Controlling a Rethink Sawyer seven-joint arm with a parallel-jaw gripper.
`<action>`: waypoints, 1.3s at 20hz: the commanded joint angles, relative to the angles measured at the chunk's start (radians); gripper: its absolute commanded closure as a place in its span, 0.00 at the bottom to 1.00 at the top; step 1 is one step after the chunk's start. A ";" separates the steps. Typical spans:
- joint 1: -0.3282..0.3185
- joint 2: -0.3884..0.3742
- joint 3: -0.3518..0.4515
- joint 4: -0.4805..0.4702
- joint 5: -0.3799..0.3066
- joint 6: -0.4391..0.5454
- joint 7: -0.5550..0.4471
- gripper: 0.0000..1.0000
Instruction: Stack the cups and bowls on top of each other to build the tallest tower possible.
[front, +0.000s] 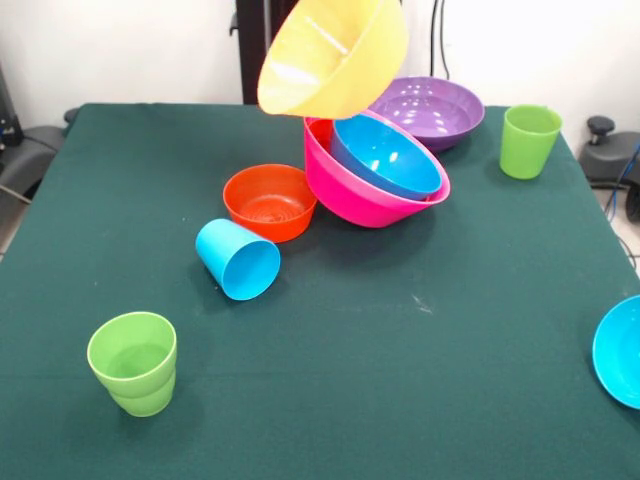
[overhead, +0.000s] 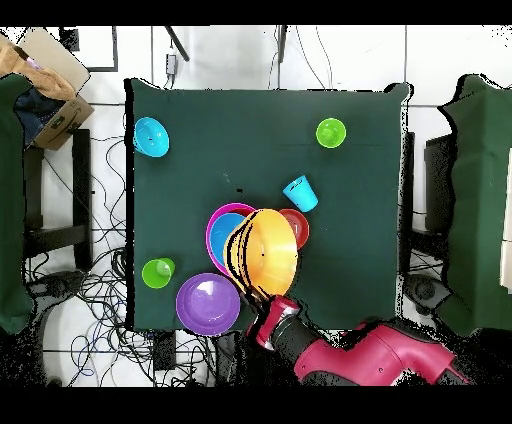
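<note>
A large orange bowl (front: 335, 55) hangs tilted in the air above a large pink bowl (front: 365, 190) with a blue bowl (front: 385, 155) nested in it. My gripper (overhead: 270, 300) holds the orange bowl (overhead: 265, 250) at its rim near the robot's side; in the front view it is out of the picture, above the top edge. A purple bowl (front: 430, 108) sits behind the pink one. A red-orange bowl (front: 270, 202) stands to its left. A sky blue cup (front: 238, 260) lies on its side. One lime green cup (front: 133, 362) stands front left, another (front: 529, 140) back right.
A small blue bowl (front: 620, 350) sits at the table's right edge, cut off by the picture. The green tablecloth (front: 400, 400) covers the table. In the overhead view, chairs, cables and a cardboard box (overhead: 45, 75) surround the table.
</note>
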 joint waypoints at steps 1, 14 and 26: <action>0.073 0.311 -0.092 0.022 -0.252 -0.031 0.113 1.00; 0.411 0.098 -0.637 -0.106 -0.406 -0.452 0.018 1.00; 0.452 0.049 -0.653 -0.167 -0.549 -0.472 0.121 1.00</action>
